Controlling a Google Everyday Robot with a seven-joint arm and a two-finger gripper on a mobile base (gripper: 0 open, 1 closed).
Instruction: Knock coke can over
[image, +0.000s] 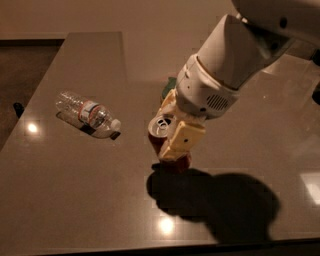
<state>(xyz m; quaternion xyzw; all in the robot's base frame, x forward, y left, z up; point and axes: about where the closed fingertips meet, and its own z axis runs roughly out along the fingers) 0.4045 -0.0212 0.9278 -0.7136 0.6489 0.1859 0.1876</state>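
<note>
Nothing knocked over yet: coke can held tilted, gripper right around it. It was squeezing.

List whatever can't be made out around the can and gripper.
- Camera view, coke can: red side and lettering mostly covered by the gripper straddling it; base contact with the table unclear.
- Green object behind the gripper: hidden by the arm, unidentifiable.
- Water bottle label: too small to read.
- Arm: cut off at top-right edge.
</note>
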